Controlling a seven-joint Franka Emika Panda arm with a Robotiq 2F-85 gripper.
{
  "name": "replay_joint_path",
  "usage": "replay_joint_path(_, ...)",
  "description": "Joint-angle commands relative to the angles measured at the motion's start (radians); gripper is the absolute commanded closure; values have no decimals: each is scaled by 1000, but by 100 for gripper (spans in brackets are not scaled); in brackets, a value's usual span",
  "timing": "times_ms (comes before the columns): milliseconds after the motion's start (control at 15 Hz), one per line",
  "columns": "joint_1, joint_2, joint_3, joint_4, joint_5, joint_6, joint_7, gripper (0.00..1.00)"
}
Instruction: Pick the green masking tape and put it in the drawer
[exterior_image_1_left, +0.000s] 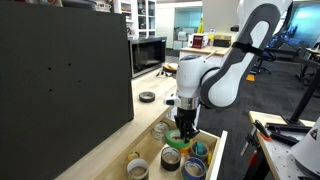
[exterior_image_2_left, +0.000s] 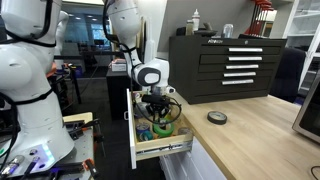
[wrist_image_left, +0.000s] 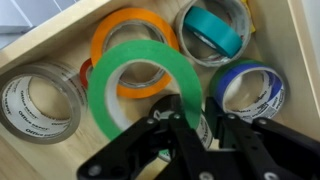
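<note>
Fingers (wrist_image_left: 172, 122) open around the green masking tape (wrist_image_left: 100, 95), a thin bright hollow ring, in the drawer (wrist_image_left: 300, 70).

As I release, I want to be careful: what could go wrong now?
The green masking tape, between the opening fingers, lies over the orange tape roll; let go, it may settle tilted on it. The drawer is crowded, so lowering further may push the fingers into the blue tape roll.

The drawer (wrist_image_left: 45, 160) is smooth pale wood, and inside it the green tape (wrist_image_left: 108, 75) looks matt and papery, the clear roll (wrist_image_left: 22, 108) glossy plastic, the gripper (wrist_image_left: 200, 116) dull black plastic.
</note>
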Motion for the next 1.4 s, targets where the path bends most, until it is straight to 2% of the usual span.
replay_joint_path(0, -35, -4, 31, 11, -21, 17, 11, 40)
replay_joint_path(400, -89, -56, 85, 37, 23, -67, -18, 2)
replay_joint_path(667, -101, -102, 95, 50, 40, -155, -29, 0)
replay_joint_path(1067, -76, -198, 62, 72, 72, -306, -19, 0)
replay_joint_path(1133, -70, -209, 51, 77, 65, -322, -6, 0)
replay_joint_path(1200, -60, -160, 49, 80, 57, -268, -12, 0)
replay_joint_path(1333, -57, -182, 41, 82, 57, -288, -12, 0)
